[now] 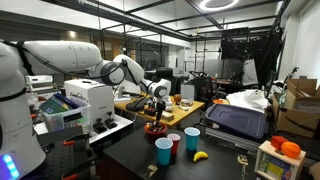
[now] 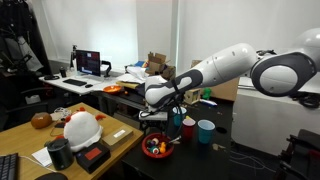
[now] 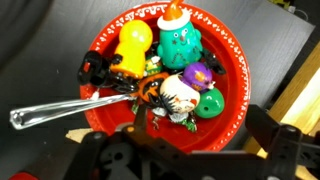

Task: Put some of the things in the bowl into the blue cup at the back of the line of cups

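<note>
Dark lab tabletop [image 1: 125,160], hemmed in by cluttered benches, carries everything that matters. The red bowl [image 3: 228,55] fills the wrist view; it is shallow, with a white pattern round its rim. Piled in it are the toy figures [image 3: 180,45]: a teal one in a red-and-white hat, a yellow-orange one beside it, a purple one and a green one to the right, a white one in the middle, and black spidery bits tangled among them. They look like small plastic or rubber pieces, so they are probably light, slightly springy, and apt to roll or snag on one another. Pinching out one alone looks fiddly. A metal spoon [image 3: 55,112] lies with one end buried in the pile and the other out over the rim; I cannot tell which end is the scoop. It is stiff, thin and likely slippery, and is best taken across its narrow width on the bare part just outside the rim. The gripper [image 1: 155,104] hangs above the bowl. Its dark fingers [image 3: 272,135] stand wide apart at the bottom of the wrist view, with nothing between them. Near the bowl in an exterior view stands a line of three cups, with a red cup [image 1: 175,143] between two blue ones. The blue cup [image 1: 192,138] at the far end is the target, and a yellow banana [image 1: 200,156] lies near it.
</note>
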Robot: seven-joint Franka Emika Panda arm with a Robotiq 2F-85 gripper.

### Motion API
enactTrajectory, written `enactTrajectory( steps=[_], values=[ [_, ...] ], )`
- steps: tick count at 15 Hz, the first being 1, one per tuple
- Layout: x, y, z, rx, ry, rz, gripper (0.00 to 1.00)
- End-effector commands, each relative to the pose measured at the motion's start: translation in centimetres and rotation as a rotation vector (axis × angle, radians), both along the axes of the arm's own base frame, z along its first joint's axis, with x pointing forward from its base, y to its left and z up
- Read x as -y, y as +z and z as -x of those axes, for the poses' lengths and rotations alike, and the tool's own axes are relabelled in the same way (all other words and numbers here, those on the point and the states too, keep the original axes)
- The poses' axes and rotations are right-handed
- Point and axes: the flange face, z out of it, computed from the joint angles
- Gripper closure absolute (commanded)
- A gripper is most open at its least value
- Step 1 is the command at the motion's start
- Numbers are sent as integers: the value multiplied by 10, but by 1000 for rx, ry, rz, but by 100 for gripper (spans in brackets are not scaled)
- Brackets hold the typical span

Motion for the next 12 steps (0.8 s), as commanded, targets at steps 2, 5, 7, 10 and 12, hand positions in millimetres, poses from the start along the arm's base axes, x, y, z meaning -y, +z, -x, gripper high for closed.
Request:
enactTrajectory(
  steps=[2, 5, 7, 10, 12],
  values=[
    [2, 1, -1, -11, -35, -43, 0],
    [4, -4, 2, -33, -45, -65, 0],
    [2, -9, 5, -51, -54, -81, 0],
    [0, -17, 10, -68, -61, -102, 25],
    [3, -19, 10, -67, -66, -102, 34]
  ],
)
